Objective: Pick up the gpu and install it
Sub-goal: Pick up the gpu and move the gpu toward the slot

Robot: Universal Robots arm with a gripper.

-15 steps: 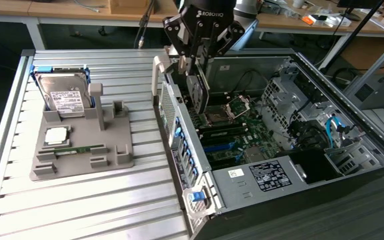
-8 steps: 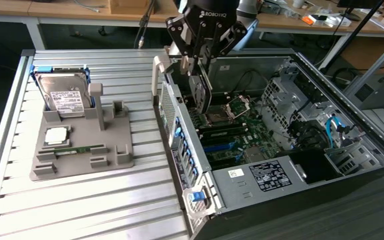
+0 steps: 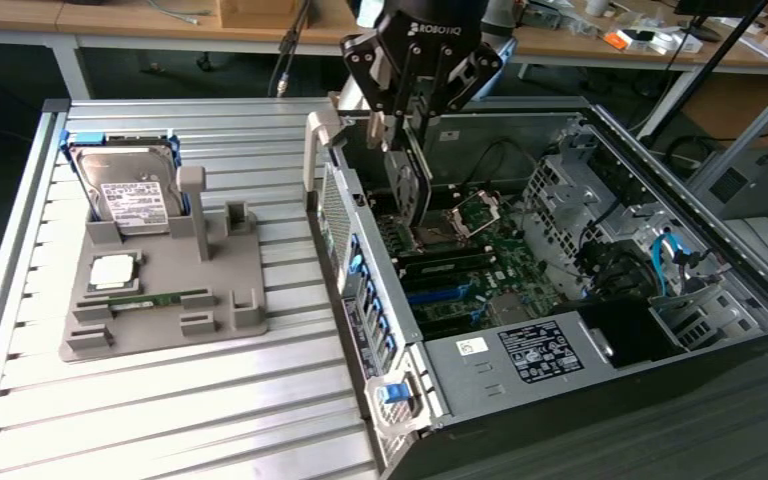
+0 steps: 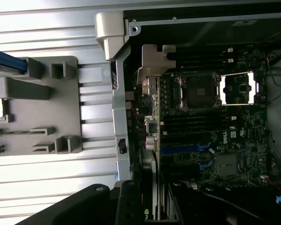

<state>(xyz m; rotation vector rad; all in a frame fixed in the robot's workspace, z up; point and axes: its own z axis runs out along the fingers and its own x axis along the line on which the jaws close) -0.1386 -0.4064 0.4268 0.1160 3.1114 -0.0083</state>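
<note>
A ribbed aluminium table (image 3: 144, 410) carries a grey parts holder (image 3: 157, 340) towards the exterior view's left, and an open computer case (image 3: 484, 385) just beside it, rightward

From my console, the gripper (image 3: 406, 128) shows the white brand ROBOTIQ on its black body, the right way up in the exterior view. In the wrist view, a small white mark on the motherboard (image 4: 223, 136) looks to me like DELL, turned sideways. The hard drive (image 3: 128, 195) label, a black label (image 3: 538, 350) inside the case (image 3: 335, 215) and a white sticker (image 3: 474, 347) beside it bear print I cannot read.
</note>
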